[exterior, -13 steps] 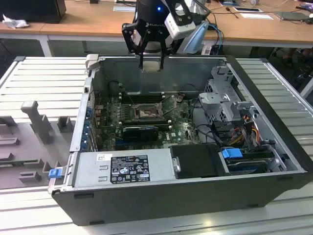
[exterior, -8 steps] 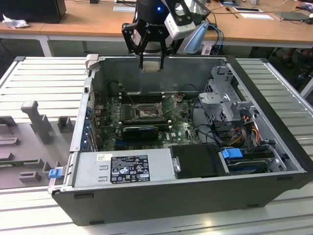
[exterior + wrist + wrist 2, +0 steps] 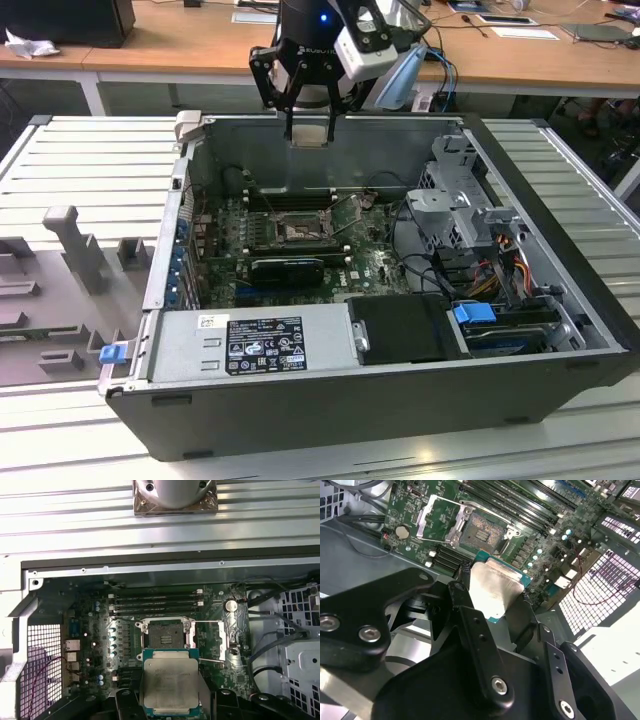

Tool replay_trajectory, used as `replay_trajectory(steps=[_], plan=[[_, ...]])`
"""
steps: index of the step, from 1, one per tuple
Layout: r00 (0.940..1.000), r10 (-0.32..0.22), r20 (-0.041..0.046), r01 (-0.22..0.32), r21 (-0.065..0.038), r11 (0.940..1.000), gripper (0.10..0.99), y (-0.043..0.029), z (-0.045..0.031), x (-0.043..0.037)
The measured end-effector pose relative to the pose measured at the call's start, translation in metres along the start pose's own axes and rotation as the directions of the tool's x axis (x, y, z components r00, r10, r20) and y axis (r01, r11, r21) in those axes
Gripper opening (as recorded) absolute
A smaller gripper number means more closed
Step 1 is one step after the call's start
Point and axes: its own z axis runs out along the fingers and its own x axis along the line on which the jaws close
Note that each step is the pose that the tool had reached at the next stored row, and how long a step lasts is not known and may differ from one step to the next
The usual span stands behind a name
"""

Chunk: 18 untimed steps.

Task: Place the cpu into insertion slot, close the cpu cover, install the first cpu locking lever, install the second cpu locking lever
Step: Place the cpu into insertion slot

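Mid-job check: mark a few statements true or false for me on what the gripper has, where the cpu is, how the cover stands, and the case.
1. The gripper holds the cpu. True.
2. The cpu sits in the insertion slot. False: the slot is empty and the cpu is held above the board.
3. The cpu cover is closed over the slot. False: it lies swung open beside the slot.
4. The computer case is open, with the green board exposed. True.
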Motion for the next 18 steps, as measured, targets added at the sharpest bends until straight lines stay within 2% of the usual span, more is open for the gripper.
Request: replay_trajectory(steps=[7, 18], plan=[[1.0, 0.007, 0.0005, -0.007, 0.0, 1.0, 0.525, -0.0001, 0.0016, 0.0], [0.9965, 0.083, 0.0074, -0.083, -0.002, 0.9965, 0.525, -0.0002, 0.0017, 0.0]])
